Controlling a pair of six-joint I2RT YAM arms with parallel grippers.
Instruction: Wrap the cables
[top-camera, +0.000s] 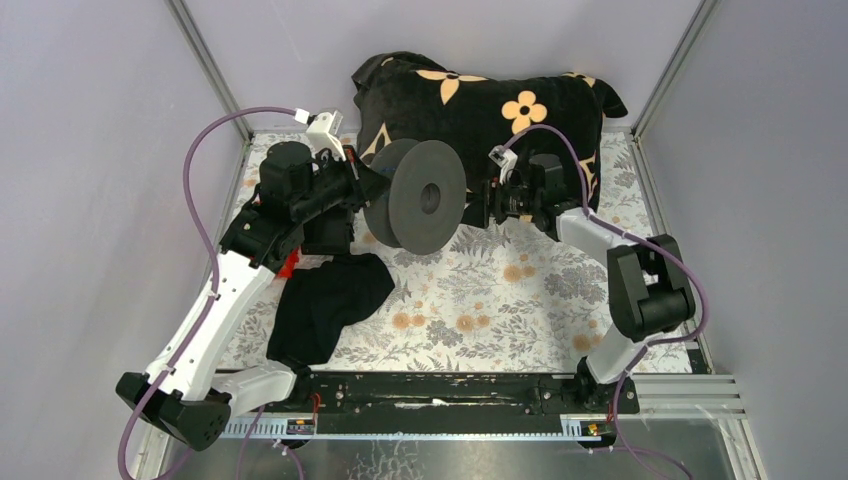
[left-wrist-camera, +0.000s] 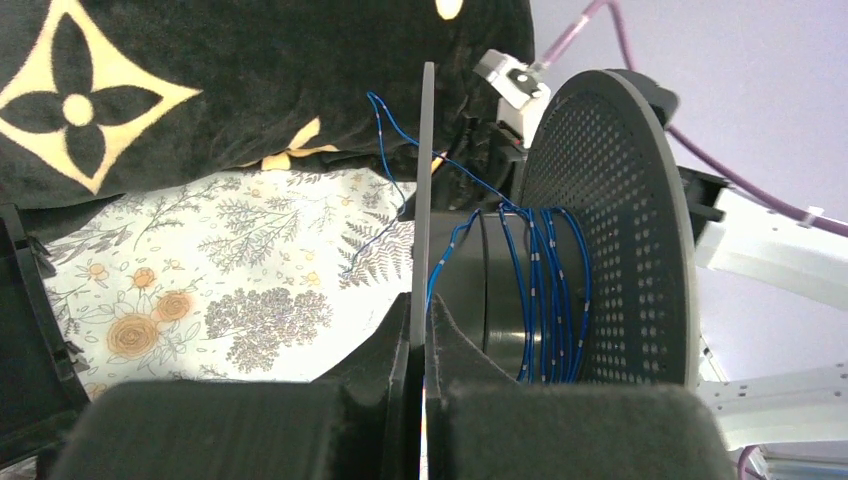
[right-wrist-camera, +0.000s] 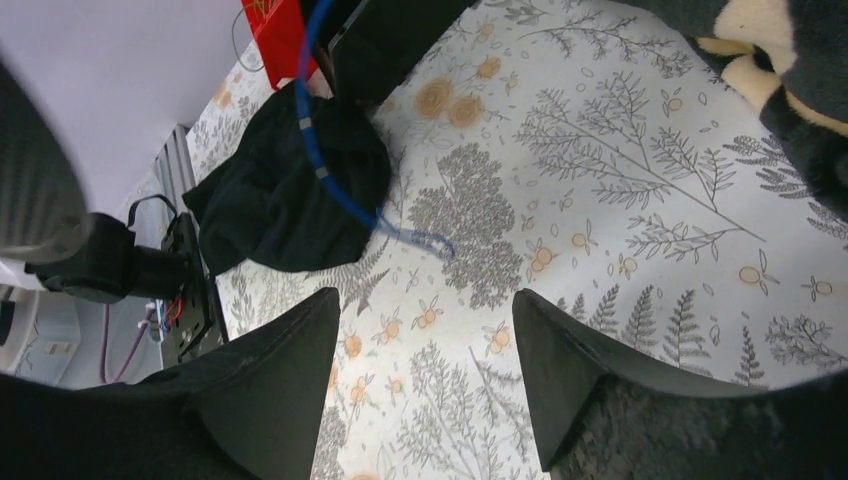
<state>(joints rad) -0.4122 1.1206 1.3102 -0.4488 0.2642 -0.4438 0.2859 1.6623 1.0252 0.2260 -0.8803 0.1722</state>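
Surface: a table (top-camera: 500, 290) under a grey-and-orange floral cover, with pale lilac walls (top-camera: 100, 100) on three sides.
Near edge: a black rail (top-camera: 440, 392) runs along the bottom of the top view, and both arm bases sit on it.
Black cloth (top-camera: 330, 305): it lies crumpled lower left of centre, just beyond the rail.
Left gripper (left-wrist-camera: 418, 340): centre left in the top view. Its jaws are pressed together on the thin near flange of the spool (left-wrist-camera: 610, 230), pinching its rim.
Spool: a big black spool with two discs, on edge at the centre of the top view, between the two grippers.
Cables (left-wrist-camera: 545, 290): thin and blue. Several turns circle the spool's core, close to the perforated far flange. A loose strand loops past the near flange toward the cover. In the right wrist view a strand hangs from the upper left and ends beside the black cloth, beyond the fingertips and not between them.
Right gripper (right-wrist-camera: 420, 345): just right of the spool, jaws spread wide and holding nothing.
Room: the cover shows uncovered at lower centre and right, between spool and rail.
Far: a black cushion (top-camera: 480, 100) with cream flower shapes lies along the back.
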